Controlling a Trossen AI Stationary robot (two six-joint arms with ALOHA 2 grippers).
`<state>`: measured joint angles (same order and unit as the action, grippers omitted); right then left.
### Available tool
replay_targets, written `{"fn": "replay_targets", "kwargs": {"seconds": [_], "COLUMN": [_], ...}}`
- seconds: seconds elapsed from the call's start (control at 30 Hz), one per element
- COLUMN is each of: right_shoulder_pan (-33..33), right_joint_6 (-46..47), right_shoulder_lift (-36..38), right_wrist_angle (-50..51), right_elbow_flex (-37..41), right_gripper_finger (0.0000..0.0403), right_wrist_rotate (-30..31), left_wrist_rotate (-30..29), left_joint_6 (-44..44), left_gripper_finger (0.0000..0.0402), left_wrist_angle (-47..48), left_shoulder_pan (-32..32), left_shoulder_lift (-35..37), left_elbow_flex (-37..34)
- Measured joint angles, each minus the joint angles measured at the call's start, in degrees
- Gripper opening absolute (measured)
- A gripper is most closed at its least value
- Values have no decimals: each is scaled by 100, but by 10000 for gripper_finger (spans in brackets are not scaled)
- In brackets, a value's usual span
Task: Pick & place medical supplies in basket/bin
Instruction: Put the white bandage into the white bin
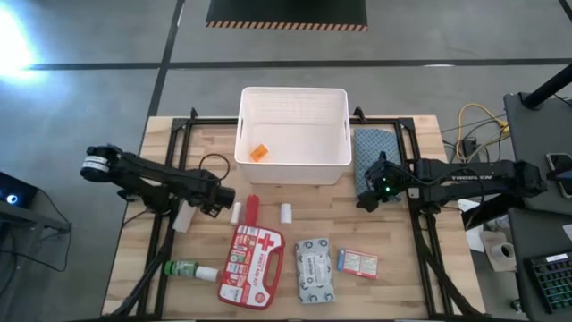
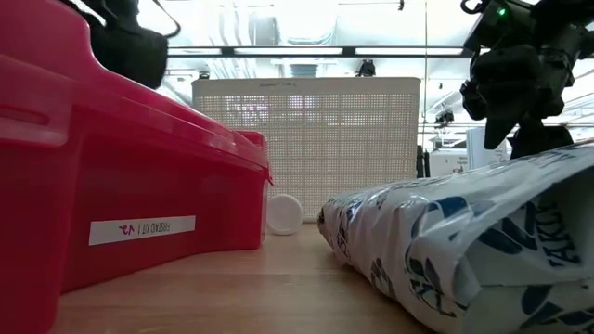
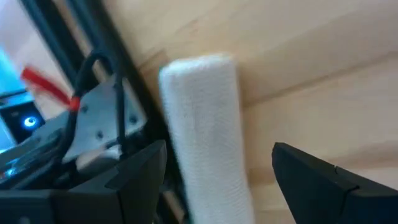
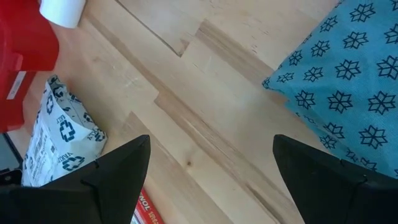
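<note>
Left arm: we see it reach from the left edge of the high view toward centre, its left claw low over the tabletop, fingers spread either side of a white roll.
Right arm: it comes in from the right edge, right claw parted and empty above bare wood beside the blue cloth.
Count: we count three white rolls, this one and two others; one red first-aid case; one wipes pack; one red-white box; one green bottle.
Tub: the white tub, upper centre, holds one orange piece.
Views: only the high view shows the tub's inside.
</note>
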<state>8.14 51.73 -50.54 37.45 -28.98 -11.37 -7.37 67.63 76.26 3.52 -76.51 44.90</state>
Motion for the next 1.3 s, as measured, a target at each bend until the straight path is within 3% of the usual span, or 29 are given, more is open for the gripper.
{"fn": "replay_targets", "kwargs": {"seconds": [0.27, 0.43, 0.57, 0.73, 0.97, 1.1, 1.3], "right_shoulder_pan": [0, 0, 0, 0, 0, 0, 2], "right_joint_6": [77, 82, 82, 79, 6, -73, -106], "right_shoulder_lift": [-16, -21, -21, -18, -18, -21, -21], "right_wrist_angle": [-8, -15, -36, -43, -45, -43, -48], "right_elbow_flex": [18, 18, 18, 18, 18, 18, 23], "right_gripper_finger": [329, 329, 329, 329, 329, 329, 329], "right_wrist_rotate": [93, 106, 104, 104, 103, 125, 283], "left_wrist_rotate": [-49, 391, 433, 1034, 1128, 859, 686], "left_joint_6": [-287, -990, -1222, -1661, -1807, -1739, -1601], "left_gripper_finger": [270, 270, 270, 269, 263, 220, 110], "left_wrist_angle": [25, -90, -198, -807, -1061, -1104, -969], "left_shoulder_pan": [-785, -1137, -1229, -1225, -1186, -1181, -1181], "left_shoulder_lift": [-517, -1053, -1534, -1989, -1939, -1599, -1144], "left_elbow_flex": [-10, -27, -36, -55, 274, 434, 542]}}
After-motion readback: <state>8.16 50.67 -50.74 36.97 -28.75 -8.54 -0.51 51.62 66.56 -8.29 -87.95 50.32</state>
